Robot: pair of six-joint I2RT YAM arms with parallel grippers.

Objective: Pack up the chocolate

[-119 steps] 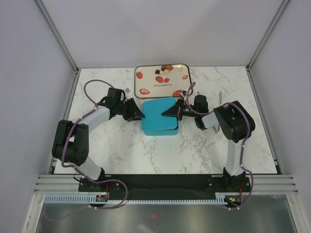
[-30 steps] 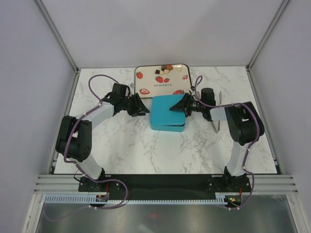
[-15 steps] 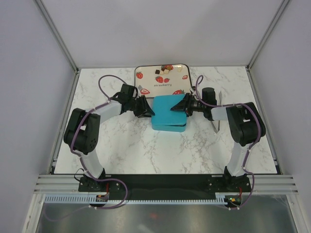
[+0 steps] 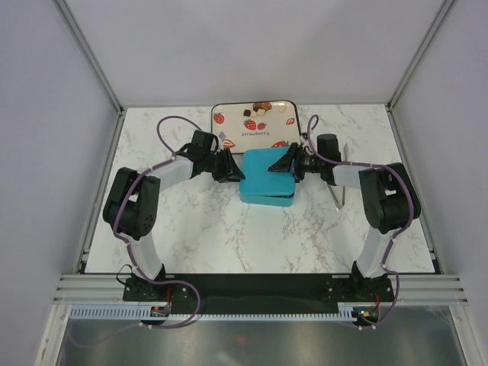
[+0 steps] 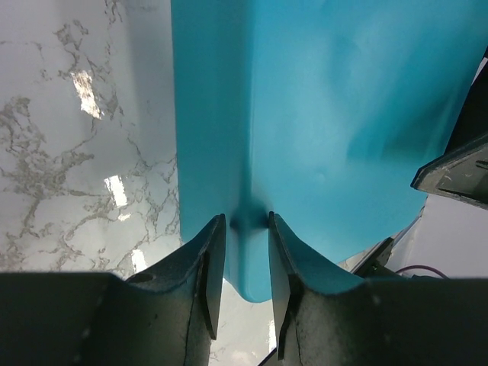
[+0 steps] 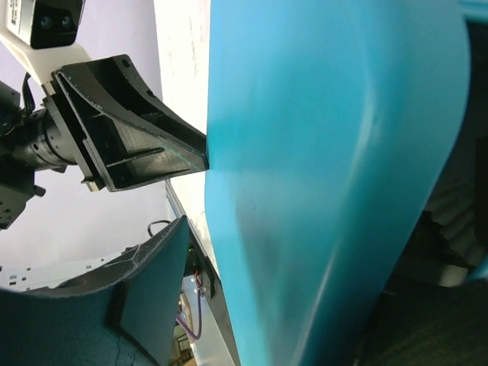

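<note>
Our left arm (image 4: 164,174) bends inward low over the table (image 4: 191,229). The left gripper (image 4: 232,169) (image 5: 245,221) is pinched on the left edge of the box (image 4: 267,174) (image 5: 328,114) (image 6: 320,114). The chocolate (image 4: 259,111) lies on the tray (image 4: 232,128) just behind the box, apart from both grippers. The right gripper (image 4: 287,163) (image 6: 320,217) straddles the box's right side, with the right arm (image 4: 358,177) bent inward. We cannot tell whether its wide-set fingers (image 6: 145,290) press the box.
</note>
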